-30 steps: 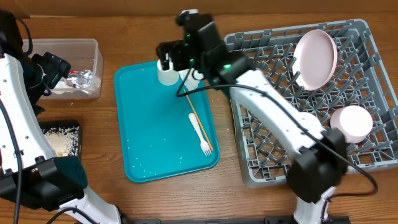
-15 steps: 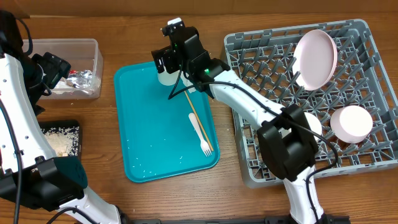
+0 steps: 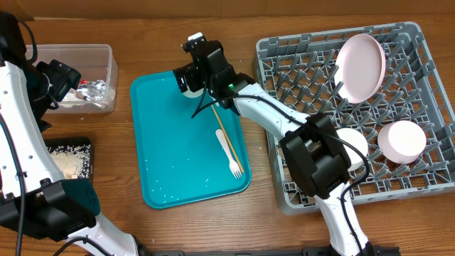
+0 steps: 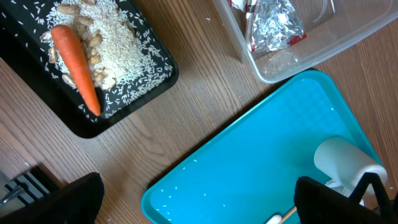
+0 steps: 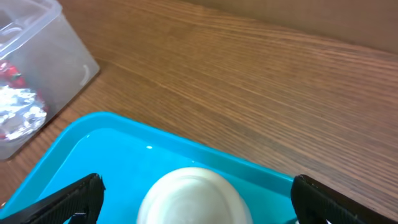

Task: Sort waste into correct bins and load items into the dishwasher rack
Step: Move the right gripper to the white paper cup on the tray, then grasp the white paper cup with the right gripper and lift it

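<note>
The white cup [image 5: 189,194] sits at the bottom centre of the right wrist view, between the two fingers of the right claw [image 5: 198,200]. One dark finger shows at each lower corner of that frame, and both stand clear of the cup's sides. This claw is released, spread wide, and grips nothing. In the overhead view it hangs over the upper edge of the teal tray [image 3: 178,163], where the cup stands, largely hidden under the arm.

Just below and to the right of the cup, the chopsticks [image 3: 223,135] and the white fork [image 3: 229,153] lie side by side on the tray. To the right, the grey rack [image 3: 430,107] fills that side of the frame. It holds the pink plate [image 3: 361,66] on edge near its top and two bowls [image 3: 402,139] lower down.

The left claw [image 4: 199,202] is also released and empty, over the bench [image 4: 205,93] near the tray's corner. At the upper right of the left wrist view, the clear tub [image 4: 348,43] holds the foil wrapper [image 4: 277,25]. At the upper left, the black tray [image 4: 155,81] carries the carrot [image 4: 74,65] beside the rice [image 4: 118,43].
</note>
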Available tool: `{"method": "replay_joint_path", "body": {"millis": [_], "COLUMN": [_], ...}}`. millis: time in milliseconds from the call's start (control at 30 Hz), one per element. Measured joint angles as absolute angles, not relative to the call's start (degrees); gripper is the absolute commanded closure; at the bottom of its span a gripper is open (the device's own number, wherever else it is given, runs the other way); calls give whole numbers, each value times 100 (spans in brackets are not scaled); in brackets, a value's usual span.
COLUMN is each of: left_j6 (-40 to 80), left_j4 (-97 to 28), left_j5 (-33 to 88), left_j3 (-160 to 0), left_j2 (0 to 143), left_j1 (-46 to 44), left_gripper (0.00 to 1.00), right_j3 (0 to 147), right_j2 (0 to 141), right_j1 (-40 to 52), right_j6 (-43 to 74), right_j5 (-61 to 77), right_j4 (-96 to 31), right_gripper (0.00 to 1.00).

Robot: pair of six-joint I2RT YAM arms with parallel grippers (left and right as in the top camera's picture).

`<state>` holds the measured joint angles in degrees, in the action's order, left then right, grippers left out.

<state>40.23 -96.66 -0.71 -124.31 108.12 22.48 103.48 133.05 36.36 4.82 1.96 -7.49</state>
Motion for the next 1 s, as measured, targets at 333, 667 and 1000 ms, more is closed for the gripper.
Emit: {"method": "replay_joint_path", "body": {"millis": [333, 667, 1000], "left_j6": [4023, 4023, 4023], "left_j4": [-9666, -9666, -9666], "left_j5": [-71, -71, -71], "left_j3": [-12433, -12431, -12431], "left_j2": [10812, 10812, 10812], "left_j1": [2248, 2248, 2248], "left_gripper": [0, 0, 0], "right_j3": [10348, 10348, 10348], "right_j2": [13461, 13627, 13627], "right_j1": [3693, 3754, 3754], "right_j6": [484, 484, 467], "right_j5": [473, 508, 423], "right_j4": [-751, -799, -961], "right_gripper": [0, 1, 26]}}
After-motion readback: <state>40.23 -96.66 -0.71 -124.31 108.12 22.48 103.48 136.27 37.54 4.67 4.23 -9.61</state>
